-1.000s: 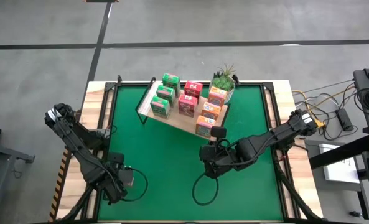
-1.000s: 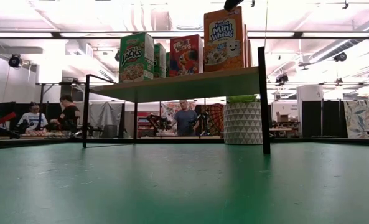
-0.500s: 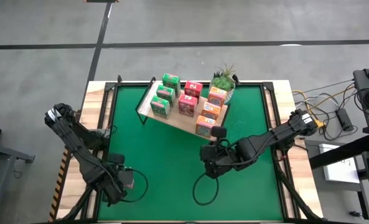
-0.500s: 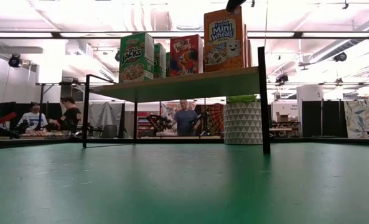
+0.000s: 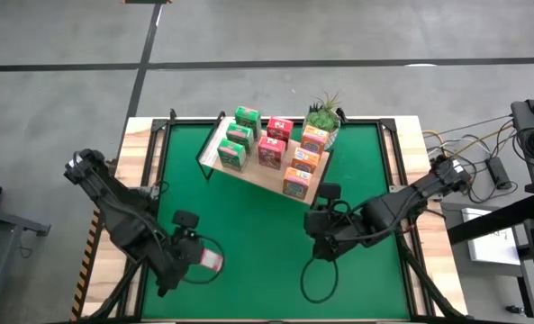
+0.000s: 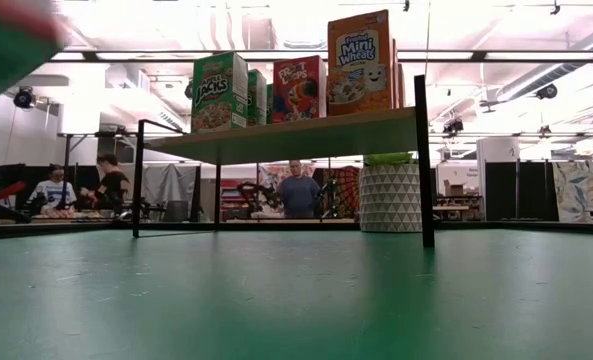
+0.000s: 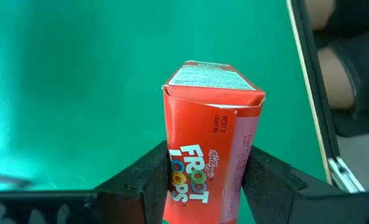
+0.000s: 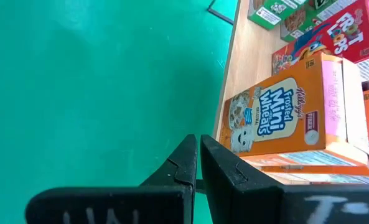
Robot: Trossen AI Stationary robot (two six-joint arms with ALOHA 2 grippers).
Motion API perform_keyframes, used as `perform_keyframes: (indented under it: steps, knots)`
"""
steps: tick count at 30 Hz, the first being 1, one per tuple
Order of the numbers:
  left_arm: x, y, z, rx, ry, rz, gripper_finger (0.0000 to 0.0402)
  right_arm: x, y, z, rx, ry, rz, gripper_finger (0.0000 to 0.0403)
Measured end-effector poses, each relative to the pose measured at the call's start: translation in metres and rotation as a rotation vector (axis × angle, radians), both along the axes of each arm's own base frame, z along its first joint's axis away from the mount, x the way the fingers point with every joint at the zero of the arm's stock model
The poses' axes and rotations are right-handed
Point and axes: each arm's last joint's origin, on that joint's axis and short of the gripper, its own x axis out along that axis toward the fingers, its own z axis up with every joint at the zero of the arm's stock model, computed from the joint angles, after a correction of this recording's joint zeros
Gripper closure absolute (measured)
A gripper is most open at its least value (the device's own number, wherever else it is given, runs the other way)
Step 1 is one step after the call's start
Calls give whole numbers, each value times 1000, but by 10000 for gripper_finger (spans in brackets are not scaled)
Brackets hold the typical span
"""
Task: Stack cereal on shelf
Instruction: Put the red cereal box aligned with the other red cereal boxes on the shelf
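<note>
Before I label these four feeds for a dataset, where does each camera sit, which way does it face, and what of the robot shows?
High view: overhead, straight down on the green table mat; both dark arms show, and the light-wood shelf.
Low view: at mat height, level toward the room; no arm is clearly seen.
Left wrist view: past the left gripper, shut on a red Froot Loops box.
Right wrist view: past the shut right gripper, toward the orange Mini-Wheats box.
Shared: high and low views both show the shelf.

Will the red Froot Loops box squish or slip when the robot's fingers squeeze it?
The Froot Loops box is thin card with a dented top flap, so it probably gives a little. The left gripper pinches its narrow sides, so it likely holds. Its glossy faces might slide.
</note>
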Motion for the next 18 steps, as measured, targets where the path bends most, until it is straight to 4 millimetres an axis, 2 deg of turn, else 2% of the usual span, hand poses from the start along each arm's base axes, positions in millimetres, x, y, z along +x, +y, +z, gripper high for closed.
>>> perform_keyframes:
  steps: [8,18]
  knots:
    - [28,36,38,51,-134,-84,241,-12,4,-1,-4,1,34,390]
    - [56,97,55,179,-193,-79,241,-22,-2,-6,0,7,21,390]
